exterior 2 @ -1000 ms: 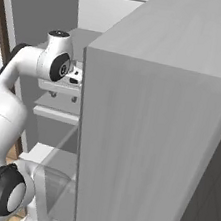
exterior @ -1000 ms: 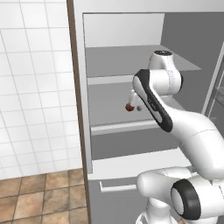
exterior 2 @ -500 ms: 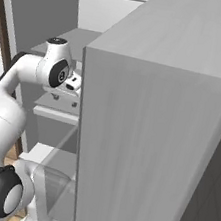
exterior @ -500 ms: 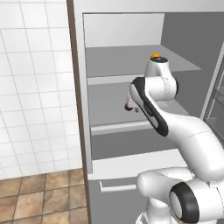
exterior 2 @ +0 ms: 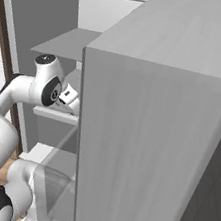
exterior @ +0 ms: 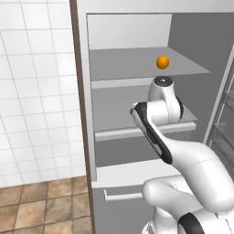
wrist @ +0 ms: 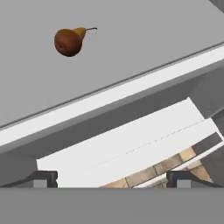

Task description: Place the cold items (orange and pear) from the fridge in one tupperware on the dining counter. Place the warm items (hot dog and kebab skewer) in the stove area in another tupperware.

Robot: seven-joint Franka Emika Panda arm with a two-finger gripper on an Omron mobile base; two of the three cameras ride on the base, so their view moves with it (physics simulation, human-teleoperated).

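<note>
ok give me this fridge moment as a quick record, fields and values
place: open fridge, arm reaching in at the middle shelf
orange: on the upper shelf, untouched
pear: lying on its side on a shelf, stem pointing away from the round end
gripper: open, holding nothing, apart from the pear
fridge door: swung open, blocks much of the right base view
floor: brown tiles beside the fridge
task status: neither fruit picked up yet
</note>
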